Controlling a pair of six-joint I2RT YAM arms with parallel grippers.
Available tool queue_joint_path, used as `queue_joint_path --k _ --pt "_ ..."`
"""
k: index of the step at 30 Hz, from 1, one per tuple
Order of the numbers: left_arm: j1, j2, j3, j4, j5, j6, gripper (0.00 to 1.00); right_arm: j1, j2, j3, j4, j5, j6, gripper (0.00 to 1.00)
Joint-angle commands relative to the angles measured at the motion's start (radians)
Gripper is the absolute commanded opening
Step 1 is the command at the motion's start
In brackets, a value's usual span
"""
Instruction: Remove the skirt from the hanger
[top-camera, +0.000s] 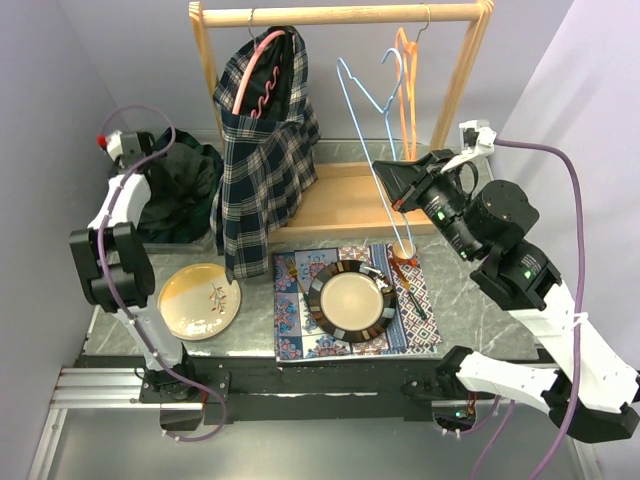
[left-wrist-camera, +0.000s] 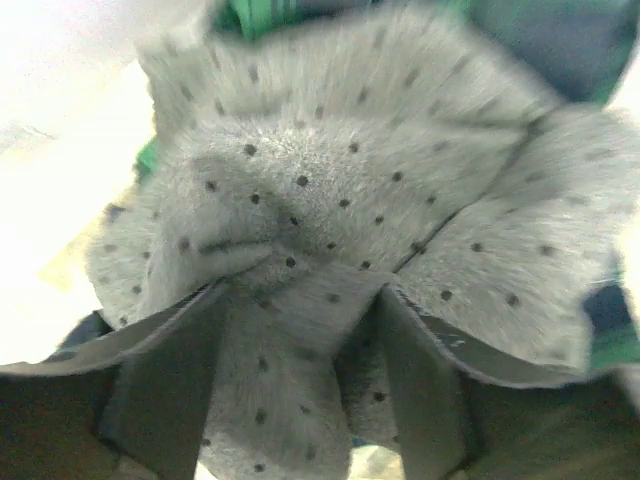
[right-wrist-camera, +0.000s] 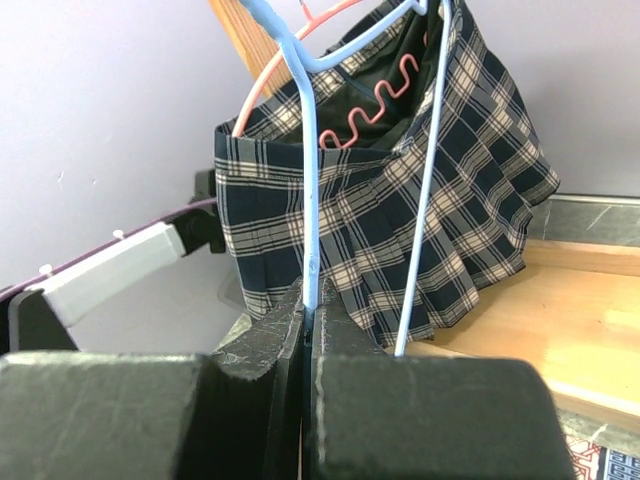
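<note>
One plaid skirt on pink hanger, wooden rack

From above, the fingers of the left tool are hidden in the dark green garment heap at the far left of the counter. The left wrist view is out of focus: grey dotted fabric fills it, green plaid cloth is cut by the top edge, and the upper left is washed out. The pink hanger sits partly inside the skirt. The hook of the blue hanger runs past the top edge. A small round thing by the placemat is too small to tell.
</note>
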Motion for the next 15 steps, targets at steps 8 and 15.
queue_joint_path --k 8,15 --pt "-0.044 -0.433 0.021 0.092 0.053 0.102 0.93 -0.009 0.090 0.137 -0.063 0.148 -0.032 0.00" --pt "-0.018 -0.349 -0.032 0.184 0.266 0.058 0.87 -0.093 0.263 0.261 -0.053 0.058 -0.009 0.00"
